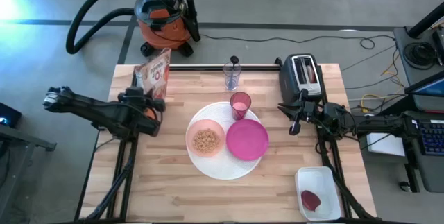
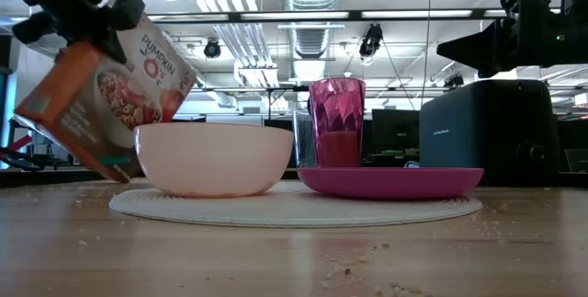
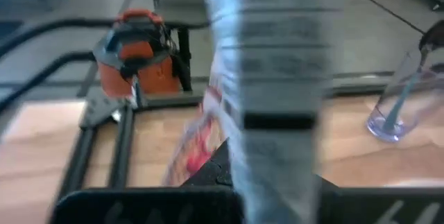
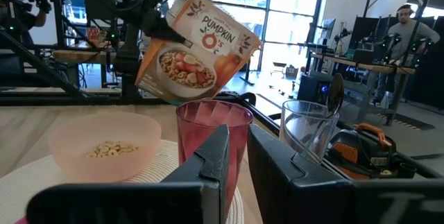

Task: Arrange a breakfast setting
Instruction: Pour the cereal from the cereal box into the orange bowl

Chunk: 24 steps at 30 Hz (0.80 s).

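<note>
A white round plate (image 1: pixel 220 165) sits mid-table. On it stand a pale pink bowl (image 1: pixel 205 139) holding cereal and a magenta plate (image 1: pixel 247 139). A translucent pink cup (image 1: pixel 240 104) stands at the plate's far rim. Farther back is a clear glass (image 1: pixel 232 76) with the spoon (image 3: pixel 406 89) standing in it. My left gripper (image 1: pixel 154 93) is shut on a cereal box (image 1: pixel 154 71) at the table's far left. My right gripper (image 1: pixel 295 116) hovers to the right of the cup, shut, with nothing between its fingers. My left gripper pinches the cereal box's upper end (image 4: pixel 170 30) between its two fingers (image 2: pixel 92 21). The box (image 2: pixel 106 104) hangs tilted below the gripper, its lower corner (image 2: pixel 118 173) close to the tabletop. I cannot tell whether that corner touches the wood.
A black toaster (image 1: pixel 302 75) stands at the far right, and a white tray (image 1: pixel 319 193) with a dark red item is near the front right corner. An orange-and-black shop vacuum (image 1: pixel 163 16) stands on the floor beyond the far edge. Crumbs dot the wood in front.
</note>
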Available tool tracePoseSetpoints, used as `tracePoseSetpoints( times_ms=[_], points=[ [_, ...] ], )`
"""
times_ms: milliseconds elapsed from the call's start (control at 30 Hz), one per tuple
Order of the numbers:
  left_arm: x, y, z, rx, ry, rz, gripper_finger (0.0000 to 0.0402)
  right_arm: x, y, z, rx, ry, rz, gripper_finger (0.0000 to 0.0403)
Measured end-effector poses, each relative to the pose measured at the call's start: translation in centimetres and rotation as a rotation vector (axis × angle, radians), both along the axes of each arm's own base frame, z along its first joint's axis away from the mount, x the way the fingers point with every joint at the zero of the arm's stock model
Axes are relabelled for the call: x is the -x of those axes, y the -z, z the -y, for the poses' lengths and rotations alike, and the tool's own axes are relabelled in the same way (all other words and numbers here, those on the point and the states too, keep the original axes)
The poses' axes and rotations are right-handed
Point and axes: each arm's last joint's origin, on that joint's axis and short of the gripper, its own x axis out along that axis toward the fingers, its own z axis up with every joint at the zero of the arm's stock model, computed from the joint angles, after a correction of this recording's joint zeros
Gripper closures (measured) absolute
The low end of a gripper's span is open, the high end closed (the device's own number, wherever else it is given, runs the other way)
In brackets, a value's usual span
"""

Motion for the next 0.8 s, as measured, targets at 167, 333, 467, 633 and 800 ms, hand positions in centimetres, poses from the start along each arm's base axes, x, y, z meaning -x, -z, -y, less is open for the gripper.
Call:
tracePoseSetpoints(
  times_ms=[167, 333, 467, 633, 800],
  points=[
    [-1.0, 1.1, 0.4, 0.113, 0.001, -0.003, 0.0401, 0.0, 0.0, 0.0, 0.0, 0.0, 0.0, 0.036],
    [-1.7, 1.8, 0.6, 0.101, -0.009, -0.04, 0.0402, 0.0, 0.0, 0.0, 0.0, 0.0, 0.0, 0.036],
    [-2.0, 2.0, 0.6, 0.062, -0.037, -0.013, 0.0402, 0.0, 0.0, 0.0, 0.0, 0.0, 0.0, 0.036],
    [-2.2, 2.0, 0.4, -0.028, -0.055, 0.045, 0.0401, 0.0, 0.0, 0.0, 0.0, 0.0, 0.0, 0.036],
    [-2.2, 2.3, 0.1, -0.114, -0.076, 0.076, 0.0401, 0.0, 0.0, 0.0, 0.0, -0.001, 0.0, 0.036]
  ],
)
